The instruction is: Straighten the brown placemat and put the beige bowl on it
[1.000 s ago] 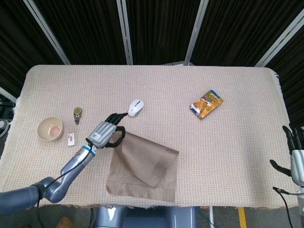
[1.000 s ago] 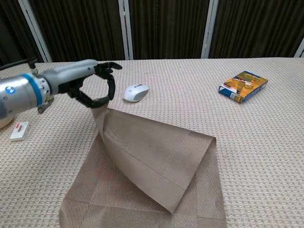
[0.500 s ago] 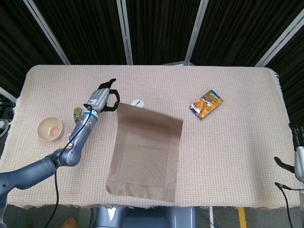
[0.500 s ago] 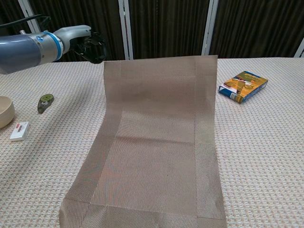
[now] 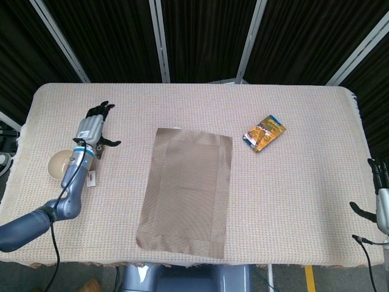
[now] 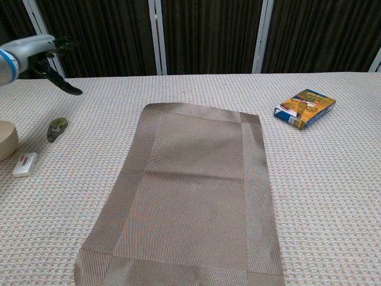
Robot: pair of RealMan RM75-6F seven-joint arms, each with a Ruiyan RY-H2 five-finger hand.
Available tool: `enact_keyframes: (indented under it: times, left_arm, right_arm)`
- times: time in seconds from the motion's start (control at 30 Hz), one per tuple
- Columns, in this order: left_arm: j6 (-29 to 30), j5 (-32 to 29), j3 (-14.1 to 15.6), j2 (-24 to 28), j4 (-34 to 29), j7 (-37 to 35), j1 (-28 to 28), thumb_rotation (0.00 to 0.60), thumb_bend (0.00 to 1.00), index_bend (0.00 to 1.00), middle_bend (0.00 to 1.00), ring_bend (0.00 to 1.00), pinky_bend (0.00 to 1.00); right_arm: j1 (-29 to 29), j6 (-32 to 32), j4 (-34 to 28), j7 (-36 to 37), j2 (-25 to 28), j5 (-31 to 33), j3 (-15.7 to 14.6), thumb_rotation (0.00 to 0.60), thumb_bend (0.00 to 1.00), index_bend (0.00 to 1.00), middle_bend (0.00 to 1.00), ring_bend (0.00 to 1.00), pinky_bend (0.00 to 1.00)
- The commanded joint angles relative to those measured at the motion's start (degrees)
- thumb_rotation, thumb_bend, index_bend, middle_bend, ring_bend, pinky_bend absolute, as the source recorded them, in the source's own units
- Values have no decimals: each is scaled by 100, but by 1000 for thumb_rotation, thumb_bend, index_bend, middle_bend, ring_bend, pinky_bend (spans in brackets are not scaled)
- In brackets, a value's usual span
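The brown placemat (image 5: 185, 188) lies flat and unfolded in the middle of the table, its long side running away from me; the chest view shows the placemat (image 6: 190, 190) slightly skewed. The beige bowl (image 5: 59, 165) stands at the table's left side, and only its rim shows at the chest view's left edge (image 6: 6, 140). My left hand (image 5: 92, 126) hovers above and just beyond the bowl, well left of the mat, fingers spread and holding nothing; the chest view catches the same hand (image 6: 44, 56) at top left. My right hand (image 5: 378, 198) pokes in at the far right edge, empty.
A small green roller-like object (image 6: 56, 127) and a white tag (image 6: 24, 164) lie between the bowl and the mat. An orange snack box (image 5: 264, 132) sits right of the mat's far corner. Dark curtains and metal posts stand behind the table.
My left hand has let go of the mat's far edge and swung left toward the bowl. The mat dropped flat, covering the white mouse. The right hand barely moved.
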Motion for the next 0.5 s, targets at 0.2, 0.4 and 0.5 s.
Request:
enact_keyframes:
  times: [0.2,0.4,0.5]
  left_arm:
    - [2098,1154,664,1491,-2117,595,1425,600,0,0,0,0,0]
    - [3225,1362,1082,2182,-3529,1319,2285,600,0,0,0,0,0]
    - [3653,1448,1250,2340,-3958,1496,2652,600,0,0,0,0,0]
  right_arm:
    - [20,-49,-149,5,59,-546,-321,600,0,0,0,0,0]
    - [301,-429,-69,194,268,-1723,-925,600,0,3,0,0,0]
    - [615,-720,-102,489,393,-2467,-1249,600,0,18,0,0,0]
